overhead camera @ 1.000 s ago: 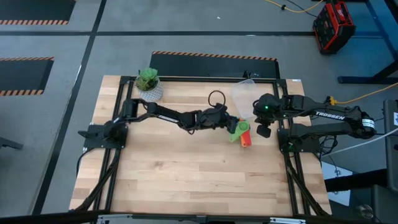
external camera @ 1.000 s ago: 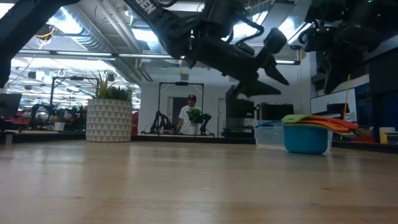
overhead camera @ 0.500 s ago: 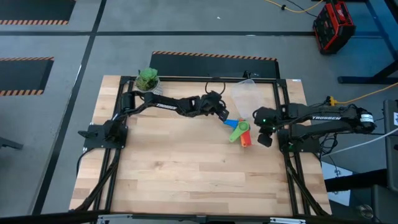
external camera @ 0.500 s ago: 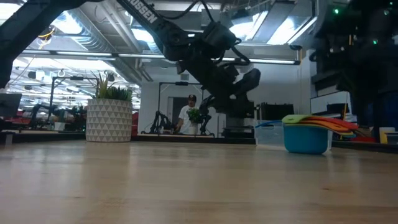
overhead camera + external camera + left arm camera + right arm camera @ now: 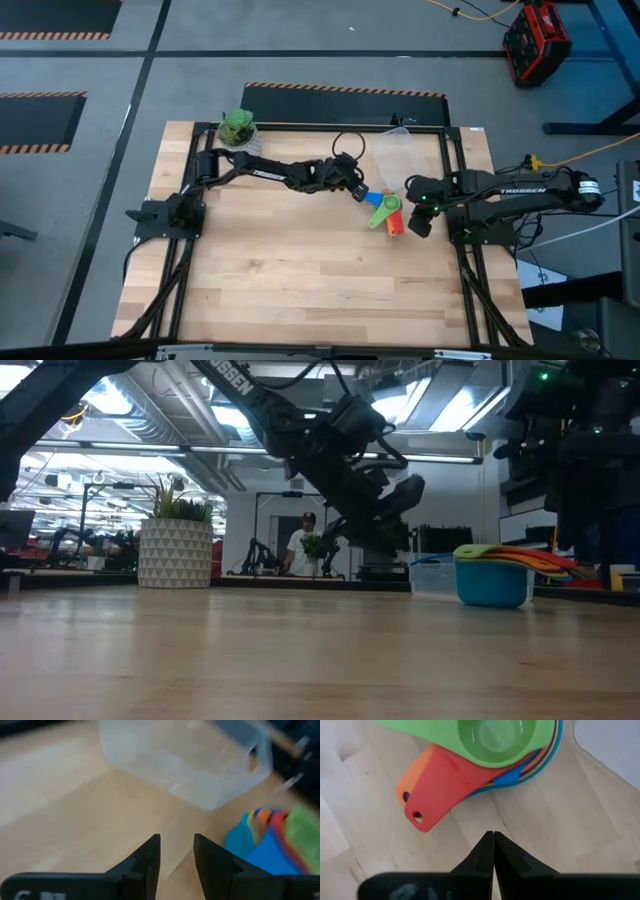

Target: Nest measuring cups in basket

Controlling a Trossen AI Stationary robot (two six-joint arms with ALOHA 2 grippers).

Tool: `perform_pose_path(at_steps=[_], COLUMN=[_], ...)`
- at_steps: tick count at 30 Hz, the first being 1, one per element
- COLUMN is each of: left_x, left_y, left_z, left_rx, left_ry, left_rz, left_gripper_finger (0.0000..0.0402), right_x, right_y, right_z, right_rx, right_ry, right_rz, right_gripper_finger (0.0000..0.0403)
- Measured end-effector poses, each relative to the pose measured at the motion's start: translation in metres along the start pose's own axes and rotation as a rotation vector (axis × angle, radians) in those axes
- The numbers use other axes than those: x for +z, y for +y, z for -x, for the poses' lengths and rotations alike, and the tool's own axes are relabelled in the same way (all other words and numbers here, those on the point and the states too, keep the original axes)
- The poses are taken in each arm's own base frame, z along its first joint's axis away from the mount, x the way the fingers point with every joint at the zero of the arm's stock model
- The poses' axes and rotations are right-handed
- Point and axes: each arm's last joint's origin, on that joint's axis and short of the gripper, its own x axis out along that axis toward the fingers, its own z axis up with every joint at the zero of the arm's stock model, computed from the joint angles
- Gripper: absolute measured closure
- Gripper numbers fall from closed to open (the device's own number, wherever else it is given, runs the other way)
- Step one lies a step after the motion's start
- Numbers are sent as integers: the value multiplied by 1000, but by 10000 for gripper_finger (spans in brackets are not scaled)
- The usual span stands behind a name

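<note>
The measuring cups (image 5: pixel 386 211) stand nested in one stack on the table's right part, a blue cup (image 5: pixel 493 584) lowest and a green cup (image 5: pixel 495 737) on top. Their red handle (image 5: pixel 436 787) and orange handle fan out toward the near side. The clear basket (image 5: pixel 396 153) stands on its base just beyond them. My left gripper (image 5: pixel 176 854) hovers open just left of the stack, pointing at the basket (image 5: pixel 186 766) and the cups (image 5: pixel 269 836). My right gripper (image 5: pixel 493 843) hangs shut beside the stack's right side, pointing down.
A green plant in a white pot (image 5: pixel 239 136) stands at the far left corner, also seen in the low view (image 5: pixel 177 546). A black frame (image 5: pixel 452 200) borders the table's right side behind my right gripper (image 5: pixel 421 222). Bare wood (image 5: pixel 300 280) fills the near half.
My left gripper has drawn back from over the cups toward the table's far left, sinking a little and turning, its fingers still apart. My right gripper has come down beside the stack and rolled, still shut. The cups and basket have stayed put.
</note>
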Motion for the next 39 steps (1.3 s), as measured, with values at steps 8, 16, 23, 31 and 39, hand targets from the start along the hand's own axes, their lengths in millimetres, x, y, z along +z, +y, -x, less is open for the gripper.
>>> perform_pose_path(at_steps=[8,16,23,31,39], left_x=[-10,-14,-18,-22,-36], left_y=[4,1,-5,-11,-31], left_z=[-8,-10,-8,-7,0], left_rx=[33,6,-62,-126,-203], left_ry=[14,26,71,111,159], left_rz=[-8,-9,-12,-18,-20], left_gripper_finger=[291,291,291,291,291], right_x=[4,7,14,20,26], right_y=[1,2,8,11,14], right_z=[-9,-23,-36,-42,-43], right_rx=[-39,-74,-13,32,65], right_ry=[28,107,140,125,66], right_rz=[-48,-78,-80,-78,-74], right_gripper_finger=[391,391,391,391,391])
